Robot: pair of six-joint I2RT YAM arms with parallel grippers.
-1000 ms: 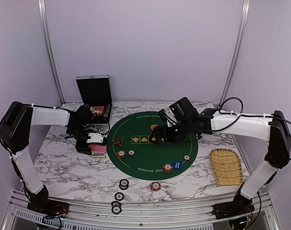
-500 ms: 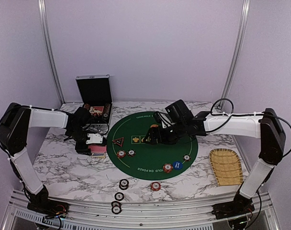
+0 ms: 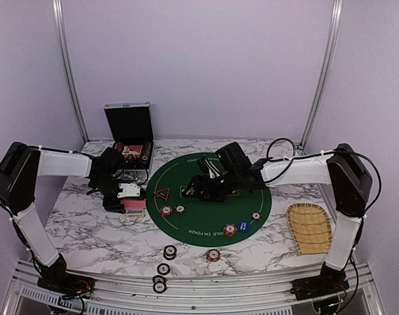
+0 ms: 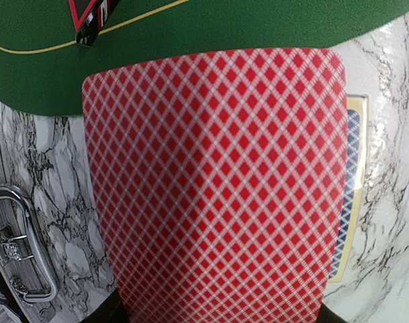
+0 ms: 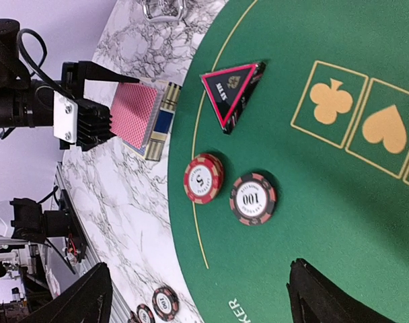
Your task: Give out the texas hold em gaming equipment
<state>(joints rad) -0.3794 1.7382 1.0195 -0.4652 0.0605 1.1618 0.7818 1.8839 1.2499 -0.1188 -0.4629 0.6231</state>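
Leftward, over the white marble table (image 3: 88, 230), the left gripper (image 3: 128, 195) is clamped on a red-backed playing card (image 4: 218, 188) beside the round green felt mat (image 3: 206, 220); above that mat's suit symbols (image 5: 332, 101) the right gripper (image 3: 201, 189) hovers, jaws wide apart. Plain lilac walls (image 3: 199, 65) surround everything.

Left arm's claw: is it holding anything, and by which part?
Yes. The left gripper is shut on the red-backed playing cards, pinching them by their two opposite long sides. How many cards it holds cannot be told.
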